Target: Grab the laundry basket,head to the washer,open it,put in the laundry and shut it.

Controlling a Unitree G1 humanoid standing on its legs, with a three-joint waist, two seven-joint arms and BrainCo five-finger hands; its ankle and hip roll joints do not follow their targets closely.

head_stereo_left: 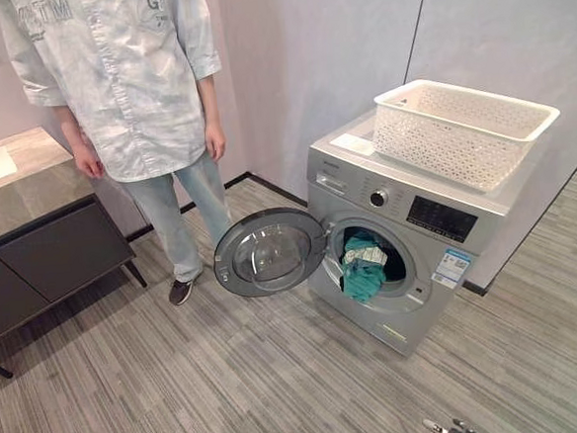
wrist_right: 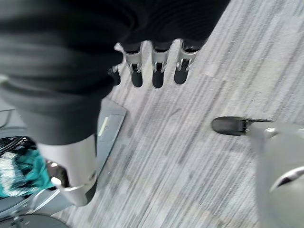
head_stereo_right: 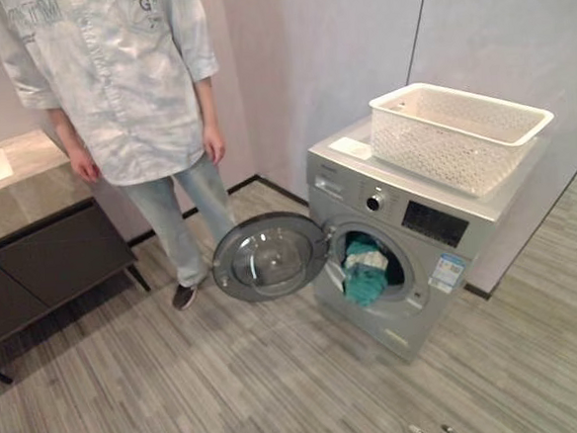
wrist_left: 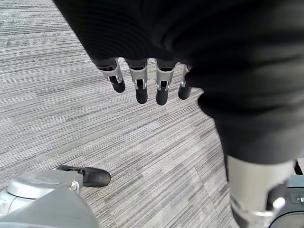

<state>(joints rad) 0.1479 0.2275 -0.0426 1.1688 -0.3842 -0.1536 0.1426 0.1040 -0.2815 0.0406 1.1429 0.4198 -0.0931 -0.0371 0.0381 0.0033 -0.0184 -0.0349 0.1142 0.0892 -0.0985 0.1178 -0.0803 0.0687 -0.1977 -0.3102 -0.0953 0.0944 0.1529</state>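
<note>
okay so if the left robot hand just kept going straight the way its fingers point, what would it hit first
Most likely the grey striped floor. The left robot hand hangs with relaxed fingers aimed down at bare flooring and holds nothing; no object lies in that line, though depth is hard to judge.

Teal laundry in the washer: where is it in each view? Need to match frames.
Left eye view: teal laundry in the drum mouth, right of centre, beside the open door.
Right eye view: same spot, right of centre.
Left wrist view: faces the floor past the left hand.
Right wrist view: in the drum, beside the right hand.
Shared landmark: the washer drum opening.
</note>
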